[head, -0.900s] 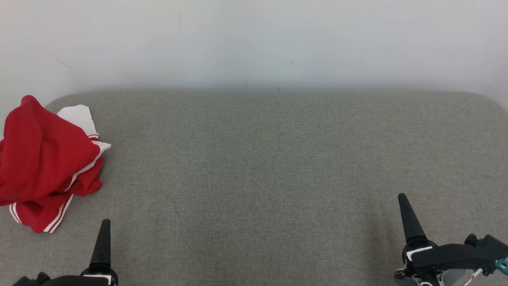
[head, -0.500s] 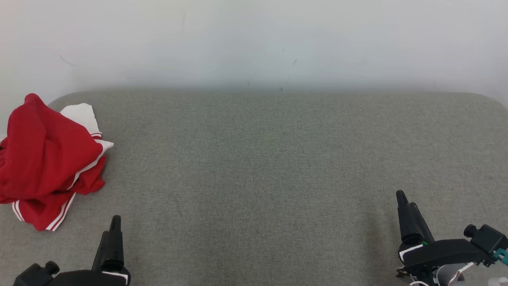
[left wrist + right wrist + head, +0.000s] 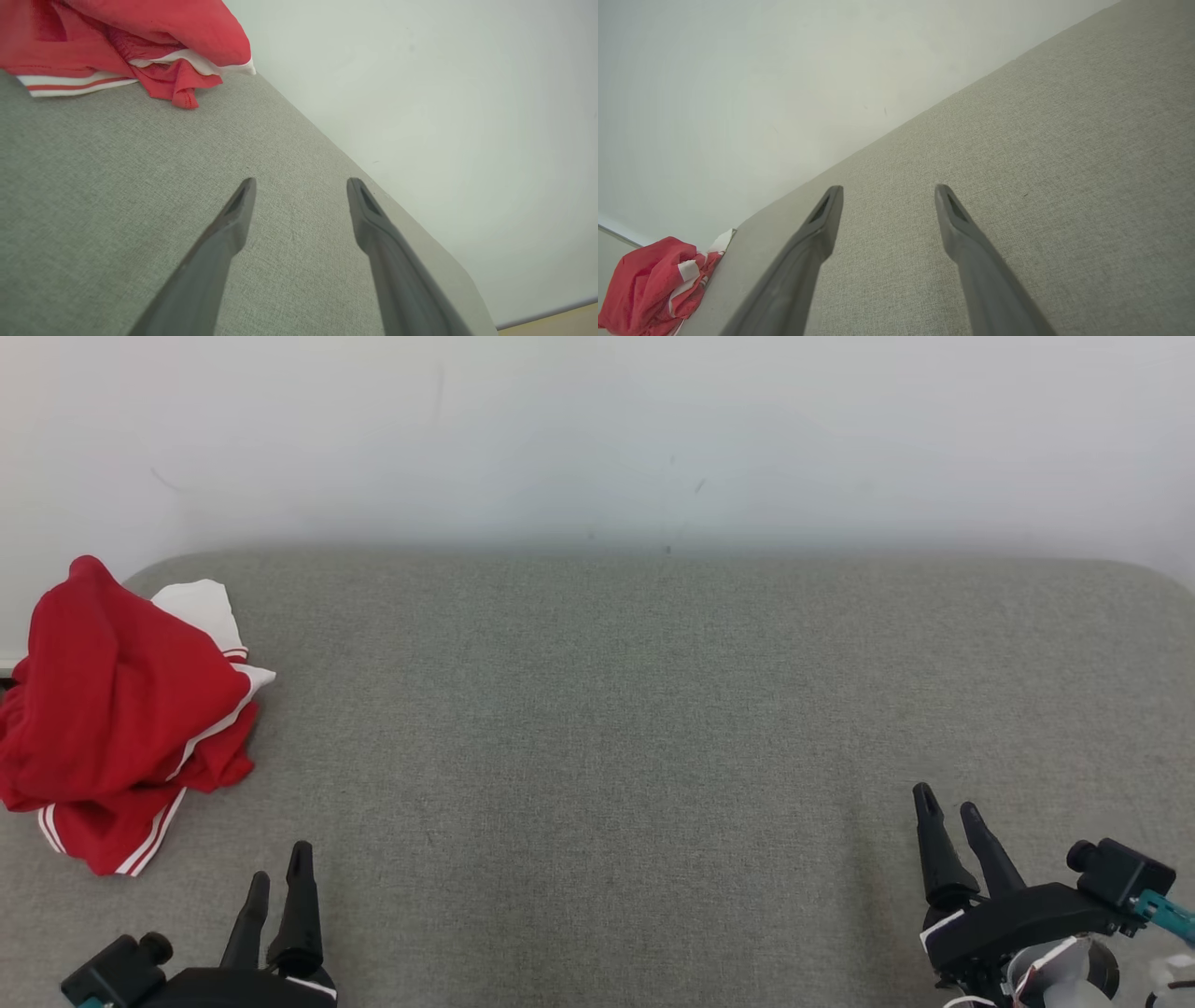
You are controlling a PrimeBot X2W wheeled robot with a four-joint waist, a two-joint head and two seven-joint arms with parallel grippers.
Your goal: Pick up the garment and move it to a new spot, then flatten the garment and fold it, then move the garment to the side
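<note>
The garment (image 3: pixel 117 709) is a red piece with white trim and stripes, crumpled in a heap at the far left edge of the grey fabric surface (image 3: pixel 616 709). It also lies at the top left of the left wrist view, garment (image 3: pixel 126 37), and at the bottom left of the right wrist view, garment (image 3: pixel 654 284). My left gripper (image 3: pixel 278 864) stands open at the lower left, a short way in front of the heap and apart from it. At the lower right my right gripper (image 3: pixel 948 800) is open too, far from the garment. Both hold nothing.
A plain white wall (image 3: pixel 597 429) rises right behind the surface's rounded far edge. The heap hangs partly over the left edge. A strip of tan floor (image 3: pixel 556 322) lies beyond the surface's corner in the left wrist view.
Both grippers have turned, so each now shows two spread fingers where one showed before. The left gripper has shifted right. The camera has swung slightly, sliding the scene right.
</note>
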